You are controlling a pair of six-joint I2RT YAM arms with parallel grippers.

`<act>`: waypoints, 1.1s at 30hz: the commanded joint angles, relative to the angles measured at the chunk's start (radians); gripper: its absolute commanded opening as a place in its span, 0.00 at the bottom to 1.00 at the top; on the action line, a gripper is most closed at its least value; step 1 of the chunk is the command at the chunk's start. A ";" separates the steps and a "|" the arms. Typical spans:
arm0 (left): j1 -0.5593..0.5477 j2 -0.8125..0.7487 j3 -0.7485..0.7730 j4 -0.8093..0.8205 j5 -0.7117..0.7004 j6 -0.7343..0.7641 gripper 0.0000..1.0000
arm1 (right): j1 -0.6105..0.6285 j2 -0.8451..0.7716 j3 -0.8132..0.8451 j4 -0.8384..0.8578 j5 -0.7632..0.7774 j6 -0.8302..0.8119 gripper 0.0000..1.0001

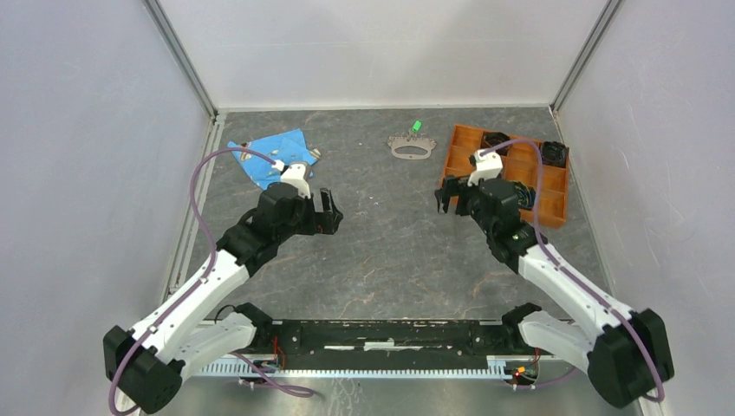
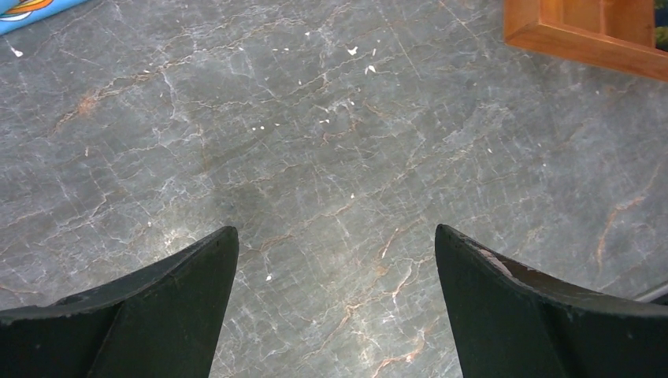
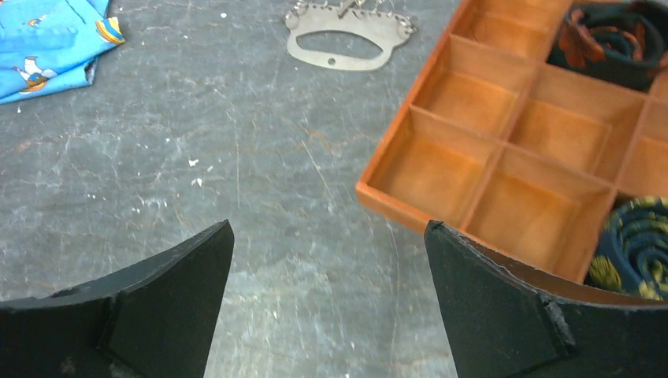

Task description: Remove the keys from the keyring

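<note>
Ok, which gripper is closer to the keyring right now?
The right gripper: the keyring shows in its wrist view, while the left gripper sits farther off.

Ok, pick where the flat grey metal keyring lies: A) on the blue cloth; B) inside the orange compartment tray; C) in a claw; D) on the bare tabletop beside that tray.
D: the flat grey metal keyring lies on the tabletop, apart from the orange compartment tray.

Matt grey metal keyring [image 3: 346, 43], seemingly plastic orange tray [image 3: 394, 201], veined stone-look table [image 2: 331, 157].
</note>
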 commanded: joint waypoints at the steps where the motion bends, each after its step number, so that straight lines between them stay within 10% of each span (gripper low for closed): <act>1: 0.005 0.044 0.088 -0.029 -0.027 -0.023 1.00 | -0.004 0.133 0.155 0.109 -0.031 -0.049 0.98; 10: 0.006 -0.055 -0.002 0.043 0.019 0.010 1.00 | -0.007 0.505 0.480 0.160 -0.018 -0.141 0.87; 27: 0.014 -0.092 -0.011 0.038 0.017 0.030 1.00 | -0.071 1.112 1.100 -0.062 -0.100 -0.119 0.06; 33: 0.026 -0.094 -0.013 0.041 0.031 0.028 1.00 | -0.074 1.176 1.136 -0.107 -0.085 -0.122 0.04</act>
